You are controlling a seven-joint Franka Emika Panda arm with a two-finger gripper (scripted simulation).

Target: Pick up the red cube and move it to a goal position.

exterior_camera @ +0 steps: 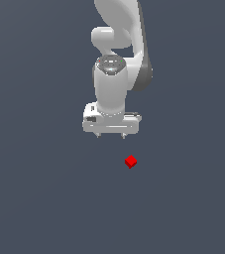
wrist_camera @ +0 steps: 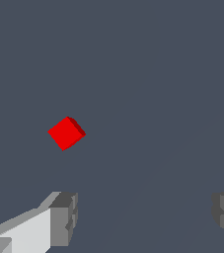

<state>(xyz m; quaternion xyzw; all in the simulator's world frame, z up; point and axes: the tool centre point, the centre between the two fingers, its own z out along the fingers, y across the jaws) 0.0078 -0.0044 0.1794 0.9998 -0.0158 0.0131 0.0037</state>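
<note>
The red cube [exterior_camera: 130,161] is small and plain and lies on the dark grey floor, turned at an angle. My white gripper [exterior_camera: 110,135] hangs pointing down, above the cube and a little toward the exterior view's left of it. Its two short fingertips [exterior_camera: 97,134] stand wide apart with nothing between them. In the wrist view the cube [wrist_camera: 66,133] lies apart from the grey finger pads [wrist_camera: 64,217], outside the gap between them. The gripper [wrist_camera: 145,215] is open and empty there.
The white arm [exterior_camera: 116,44] rises behind the gripper toward the top of the exterior view. The floor [exterior_camera: 44,198] is a flat, uniform dark grey surface with no other objects in sight.
</note>
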